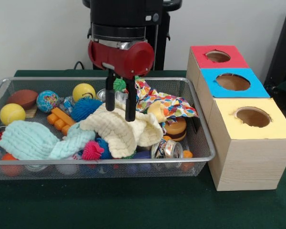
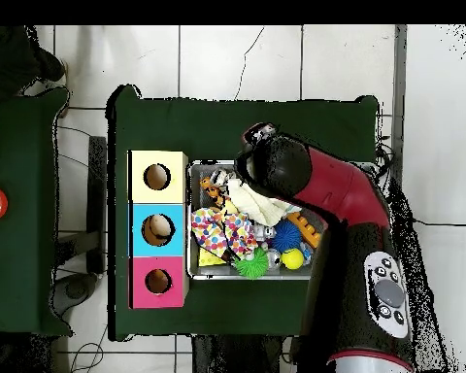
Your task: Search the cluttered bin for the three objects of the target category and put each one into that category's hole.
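A table covered in dark green cloth is seen before a pale wall, and in the overhead view it is shown standing on a white tiled floor. The cluttered bin, a shallow silver wire-mesh basket, is set on the left part of the table, with three wooden boxes placed just beside its right end in a row running from near to far: a yellow-topped box nearest, a blue-topped box behind it and a red-topped box farthest, each with a round hole in its lid. The gripper is held over the middle of the bin, its two black fingers spread apart with nothing between them, their tips well above a cream cloth. A mint cloth is laid at the near left, a multicoloured dotted cloth at the far right. Two yellow balls, a spiky blue ball, a spiky pink ball, orange blocks, a toy burger and a can are scattered among them.
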Controlling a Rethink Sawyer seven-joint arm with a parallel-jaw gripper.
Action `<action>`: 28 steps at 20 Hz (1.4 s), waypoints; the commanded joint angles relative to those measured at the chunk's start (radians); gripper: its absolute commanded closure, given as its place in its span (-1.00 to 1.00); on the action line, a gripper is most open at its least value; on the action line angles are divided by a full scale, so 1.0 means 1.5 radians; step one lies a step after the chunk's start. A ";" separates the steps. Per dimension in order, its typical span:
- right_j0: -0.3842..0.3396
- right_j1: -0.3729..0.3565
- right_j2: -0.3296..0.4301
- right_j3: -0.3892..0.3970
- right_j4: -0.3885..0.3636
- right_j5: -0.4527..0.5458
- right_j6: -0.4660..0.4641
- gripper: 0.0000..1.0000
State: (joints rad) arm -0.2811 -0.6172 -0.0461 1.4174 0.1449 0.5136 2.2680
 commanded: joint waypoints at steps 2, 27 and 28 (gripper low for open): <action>0.016 0.029 -0.041 0.103 0.066 -0.027 0.225 -1.00; 0.025 -0.024 -0.047 0.285 0.169 -0.156 0.250 -1.00; 0.035 -0.019 -0.057 0.280 0.181 -0.155 0.259 -1.00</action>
State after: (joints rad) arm -0.2646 -0.6859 -0.1488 1.7384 0.2987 0.3214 2.3133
